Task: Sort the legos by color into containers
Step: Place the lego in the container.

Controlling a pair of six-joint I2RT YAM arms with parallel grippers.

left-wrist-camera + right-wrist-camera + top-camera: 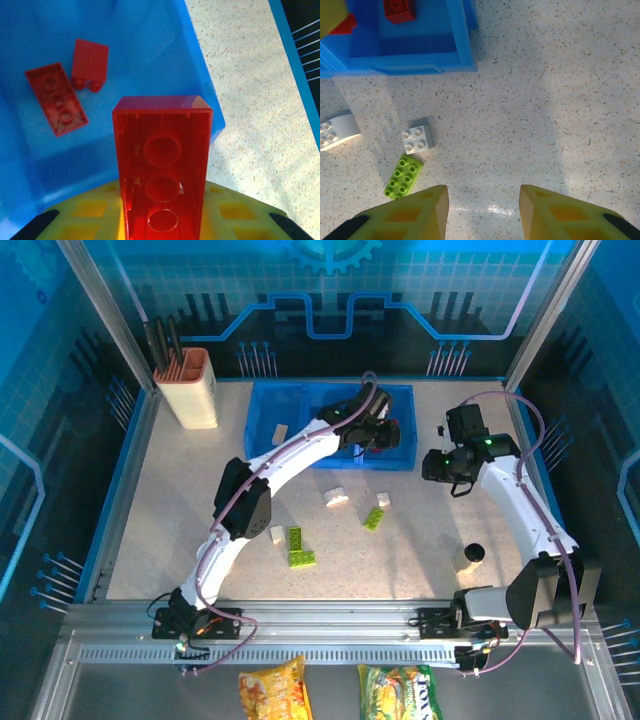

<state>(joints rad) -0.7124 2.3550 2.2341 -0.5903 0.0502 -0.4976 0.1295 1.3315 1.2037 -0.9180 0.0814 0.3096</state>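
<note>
The left fingers [378, 433] squeeze a long red brick [162, 165] over the blue bin [200, 85]. Two red bricks [55, 97] lie in the bin, ahead of them and to their left. The bin wall is close on their right, so I would drop it low and a bit left. The right fingers [437, 466] are partly open, holding nothing. The speckled tabletop [545, 100] under them looks flat, with lots of room. A white brick [417, 138] and a green brick [403, 176] lie ahead, to their left.
</note>
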